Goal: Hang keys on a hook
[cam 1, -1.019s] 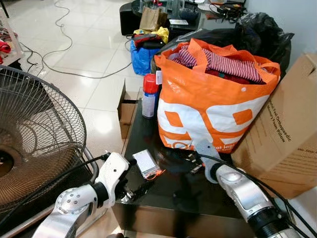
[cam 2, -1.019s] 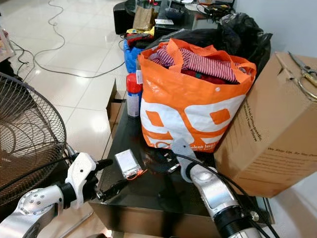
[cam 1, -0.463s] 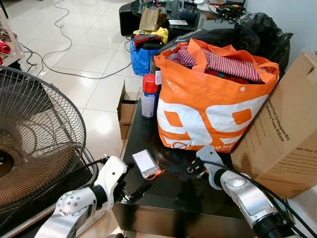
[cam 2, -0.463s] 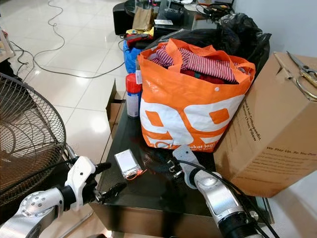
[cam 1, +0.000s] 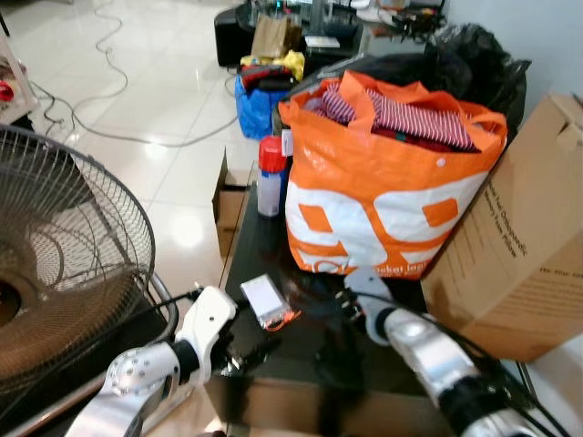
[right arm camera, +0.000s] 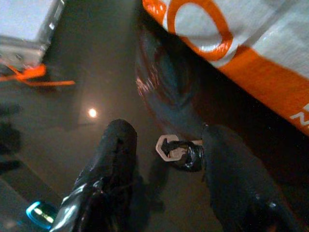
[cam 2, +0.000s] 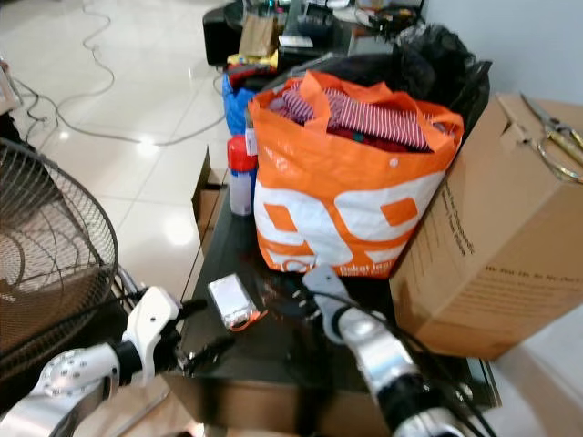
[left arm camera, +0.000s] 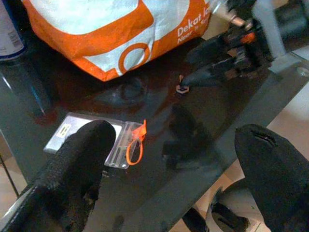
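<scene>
**Right gripper closing in on the key**

Right gripper (right arm camera: pixel 164 164), fingers spread wide, straddles the key (right arm camera: pixel 176 147) lying on the dark glass table (cam 1: pixel 301 364). Left gripper (left arm camera: pixel 174 159) hovers open nearer the edge. Beyond, an orange bag (cam 1: pixel 383 182). Pickup stage; pinching comes next, I'd judge.

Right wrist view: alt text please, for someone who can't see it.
The right gripper has its jaws open around a small key lying on a dark glossy table. An orange and white bag stands just beyond the key, and a clear card holder with an orange loop lies off to one side.
</scene>
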You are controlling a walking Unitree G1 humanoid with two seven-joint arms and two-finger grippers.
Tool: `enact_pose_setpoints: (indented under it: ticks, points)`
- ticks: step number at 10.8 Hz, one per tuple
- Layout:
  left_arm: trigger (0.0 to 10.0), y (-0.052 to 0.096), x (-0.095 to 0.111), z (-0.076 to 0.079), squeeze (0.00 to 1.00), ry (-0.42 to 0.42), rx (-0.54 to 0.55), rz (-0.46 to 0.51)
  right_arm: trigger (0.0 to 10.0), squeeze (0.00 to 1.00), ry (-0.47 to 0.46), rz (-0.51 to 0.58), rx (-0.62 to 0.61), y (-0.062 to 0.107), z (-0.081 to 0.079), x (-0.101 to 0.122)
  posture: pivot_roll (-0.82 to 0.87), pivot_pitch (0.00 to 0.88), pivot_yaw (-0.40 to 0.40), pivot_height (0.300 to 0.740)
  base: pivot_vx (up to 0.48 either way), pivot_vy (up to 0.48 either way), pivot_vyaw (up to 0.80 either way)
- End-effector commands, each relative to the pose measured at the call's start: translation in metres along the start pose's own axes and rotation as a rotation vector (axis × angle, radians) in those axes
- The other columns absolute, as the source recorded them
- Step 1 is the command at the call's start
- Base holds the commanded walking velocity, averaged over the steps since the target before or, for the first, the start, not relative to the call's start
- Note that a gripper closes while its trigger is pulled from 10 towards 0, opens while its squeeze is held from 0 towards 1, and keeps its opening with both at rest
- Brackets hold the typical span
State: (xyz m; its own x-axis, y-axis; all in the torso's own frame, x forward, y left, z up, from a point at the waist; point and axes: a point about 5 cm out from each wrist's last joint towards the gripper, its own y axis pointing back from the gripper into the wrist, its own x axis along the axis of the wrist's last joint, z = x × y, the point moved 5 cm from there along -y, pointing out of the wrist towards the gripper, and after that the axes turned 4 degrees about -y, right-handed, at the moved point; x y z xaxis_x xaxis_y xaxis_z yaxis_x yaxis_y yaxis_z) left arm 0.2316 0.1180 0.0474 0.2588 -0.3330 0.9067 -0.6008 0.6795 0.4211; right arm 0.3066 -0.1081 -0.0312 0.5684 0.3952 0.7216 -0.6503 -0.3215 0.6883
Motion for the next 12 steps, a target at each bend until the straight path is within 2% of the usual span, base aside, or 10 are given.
enact_pose_setpoints:
  ticks: [1,3,6,7,9,11,12]
  points:
    - [10.0,-0.002,0.007,0.000,1.00,-0.020,-0.015,0.013,10.0,0.00,0.025,-0.003,-0.023,-0.004,0.005,0.001,0.03,0.054,-0.069,0.740,0.000,0.000,0.00]
    - [10.0,-0.001,0.018,-0.004,1.00,-0.029,-0.023,0.025,10.0,0.00,0.051,-0.030,-0.026,-0.009,0.006,-0.005,0.03,0.078,-0.065,0.740,0.000,0.000,0.00]
    - [10.0,0.001,0.026,0.002,1.00,-0.030,-0.046,0.028,9.9,0.00,0.029,-0.025,-0.063,-0.012,0.015,-0.004,0.03,0.098,-0.060,0.740,0.000,0.000,0.00]
    - [10.0,0.001,0.028,0.004,1.00,-0.027,-0.049,0.026,4.7,0.00,0.025,-0.017,-0.054,-0.013,0.016,-0.003,0.03,0.098,-0.062,0.740,0.000,0.000,0.00]
    - [10.0,0.002,0.031,0.004,1.00,-0.025,-0.047,0.026,2.0,0.00,0.030,-0.007,-0.041,-0.014,0.016,-0.001,0.04,0.091,-0.067,0.740,0.000,0.000,0.00]
    - [10.0,0.003,0.032,0.005,1.00,-0.024,-0.046,0.024,0.0,0.00,0.044,-0.012,-0.026,-0.015,0.015,-0.003,0.04,0.086,-0.070,0.740,0.000,0.000,0.00]
    - [10.0,0.003,0.032,0.005,1.00,-0.023,-0.047,0.024,0.0,0.00,0.045,-0.013,-0.022,-0.015,0.014,-0.003,0.04,0.083,-0.069,0.740,0.000,0.000,0.00]
